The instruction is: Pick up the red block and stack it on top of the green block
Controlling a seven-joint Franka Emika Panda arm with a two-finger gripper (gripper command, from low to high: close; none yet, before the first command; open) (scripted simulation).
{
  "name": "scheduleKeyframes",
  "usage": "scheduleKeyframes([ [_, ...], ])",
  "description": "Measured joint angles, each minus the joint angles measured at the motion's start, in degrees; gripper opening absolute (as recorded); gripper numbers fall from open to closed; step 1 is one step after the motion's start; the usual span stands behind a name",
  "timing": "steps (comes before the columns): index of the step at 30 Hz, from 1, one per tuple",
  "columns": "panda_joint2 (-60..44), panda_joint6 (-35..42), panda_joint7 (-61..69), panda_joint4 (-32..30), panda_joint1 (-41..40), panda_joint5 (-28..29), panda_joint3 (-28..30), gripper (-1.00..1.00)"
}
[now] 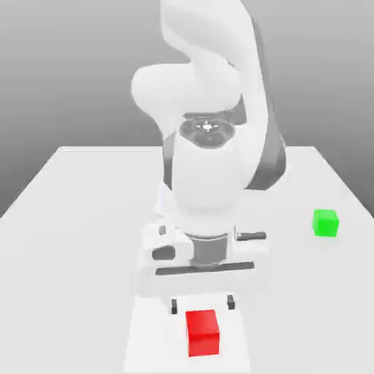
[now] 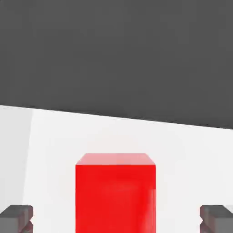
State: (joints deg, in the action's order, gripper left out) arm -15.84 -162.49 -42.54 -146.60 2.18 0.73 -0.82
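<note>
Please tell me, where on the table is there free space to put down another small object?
The table is bare on the exterior view's left, beside the arm. More bare room lies between the red block and the green block. It is crowded around the open hand, above the red block.

I see the small matte bright red cube (image 2: 115, 193) resting on the white table (image 2: 182, 150), sitting between my two dark grey fingertips (image 2: 16, 217), spread well apart, neither touching it.

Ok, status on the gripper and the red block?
Gripper open, poised over red block. Block on table, ungrasped. Green block apart, exterior view's right; nothing between.
</note>
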Motion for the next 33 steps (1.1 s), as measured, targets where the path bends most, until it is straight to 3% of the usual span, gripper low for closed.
scheduleKeyframes([
  [1,-2.07,-1.74,-0.06,0.29,0.08,0.08,0.09,0.0],
  [2,-3.29,-2.78,-0.1,0.47,0.12,0.13,0.15,-1.0],
  [9,-3.17,-2.67,-0.22,0.44,0.03,0.27,0.07,-1.0],
  [15,7.23,5.96,0.25,-1.34,0.34,-0.25,-0.85,-1.0],
  [33,18.85,8.33,5.85,-10.44,27.21,-4.44,-17.46,-1.0],
])
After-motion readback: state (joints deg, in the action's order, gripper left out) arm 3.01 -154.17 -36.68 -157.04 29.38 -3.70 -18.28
